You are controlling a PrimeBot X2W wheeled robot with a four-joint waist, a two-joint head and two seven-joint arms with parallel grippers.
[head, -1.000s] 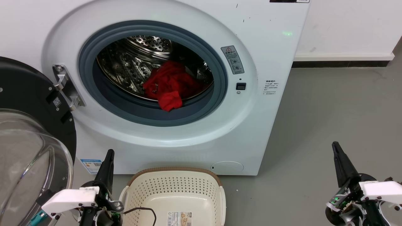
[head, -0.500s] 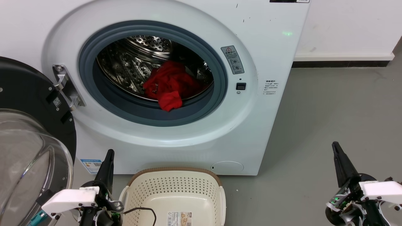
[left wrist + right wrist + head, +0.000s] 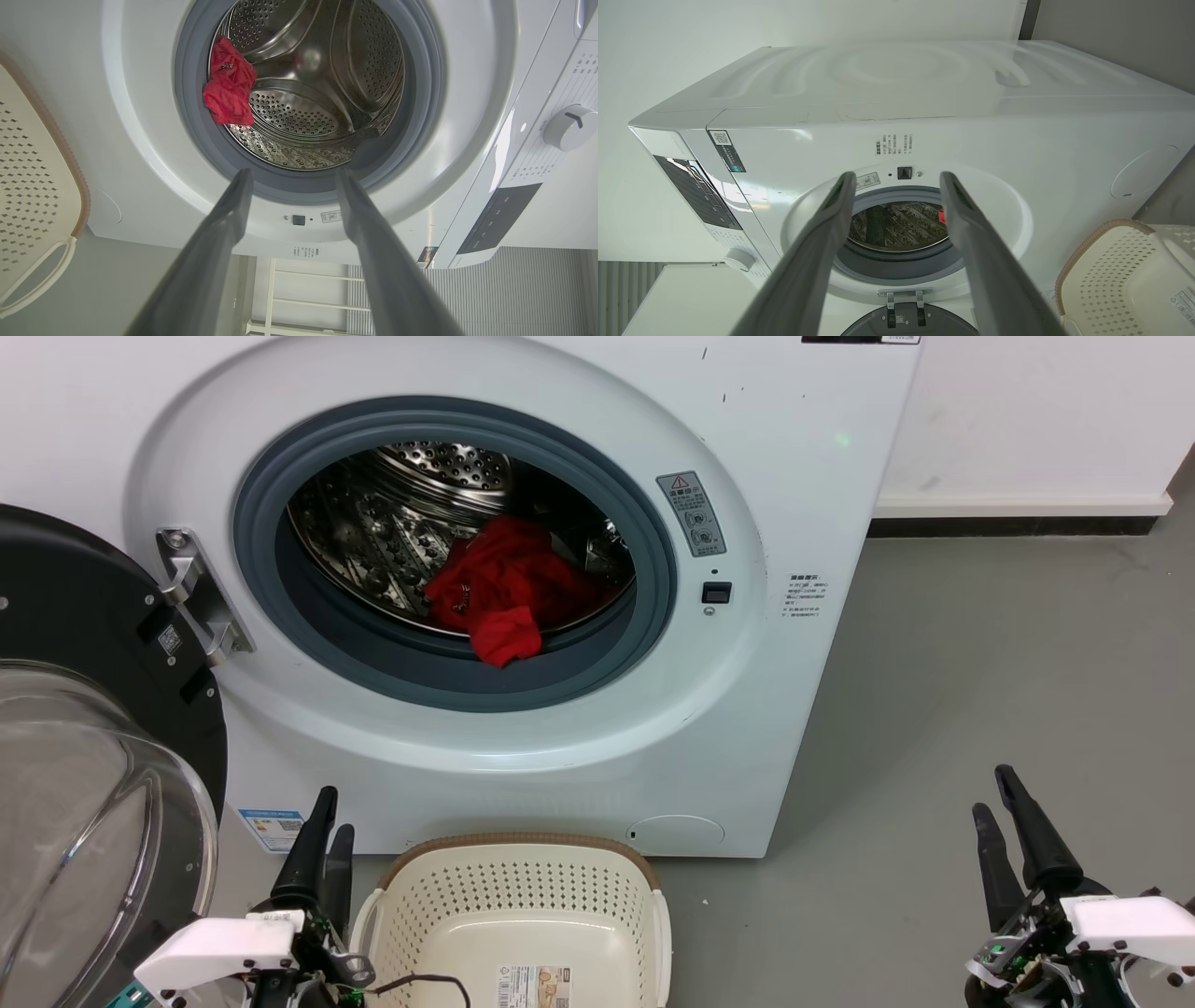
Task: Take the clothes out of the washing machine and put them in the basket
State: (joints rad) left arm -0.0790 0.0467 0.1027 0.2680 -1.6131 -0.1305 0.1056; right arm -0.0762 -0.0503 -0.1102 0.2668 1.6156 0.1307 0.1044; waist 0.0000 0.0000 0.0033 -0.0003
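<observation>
The clothes [image 3: 504,588] are a bright red bundle at the front of the steel drum, and one fold hangs over the grey rubber ring of the washing machine [image 3: 794,476]. The left wrist view shows the clothes [image 3: 229,88] at the drum's edge. The cream basket [image 3: 523,842] stands on the floor right below the opening, with only a paper label on its floor. My left gripper [image 3: 335,810] is open, low beside the basket's left side. My right gripper [image 3: 990,789] is open over the bare floor at the far right. Both hold nothing.
The black-rimmed glass door [image 3: 84,784] is swung open at the left, close to my left arm. Grey floor [image 3: 980,644] stretches to the right of the machine, with a white wall behind. A cable lies over the basket's near edge.
Both grippers have opened: each showed one closed dark tip before and now shows two fingers apart. Both have also dropped slightly. The clothes and basket have not moved.
</observation>
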